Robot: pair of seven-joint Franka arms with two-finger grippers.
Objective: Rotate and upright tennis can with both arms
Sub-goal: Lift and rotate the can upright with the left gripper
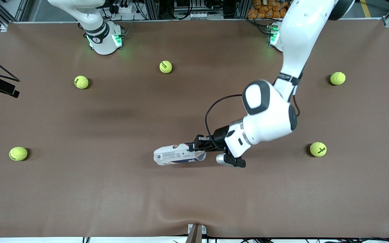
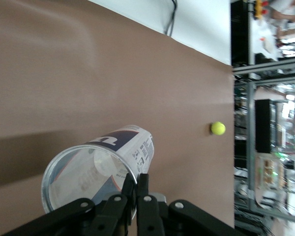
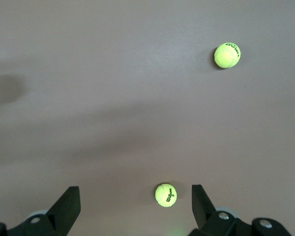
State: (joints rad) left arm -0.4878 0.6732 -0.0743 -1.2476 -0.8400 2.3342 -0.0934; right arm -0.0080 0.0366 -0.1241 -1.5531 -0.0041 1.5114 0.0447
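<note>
Partly hidden, left gripper (image 1: 199, 145) fingers clamped on tennis can (image 1: 176, 155) rim, right gripper (image 3: 135, 206) fingers apart.

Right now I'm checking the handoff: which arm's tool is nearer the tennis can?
Left. The left tool is shut on the open rim of the raised tennis can. The right tool waits open, high above two tennis balls, near its base.

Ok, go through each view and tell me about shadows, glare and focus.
Front view: soft broad shadows across the brown table, green glow at the arms' bases. Left wrist view: the tennis can is clear through its open mouth, the left gripper pinching its rim; the bright background looks washed out. Right wrist view: even light, faint shadows, open right gripper sharp.
</note>
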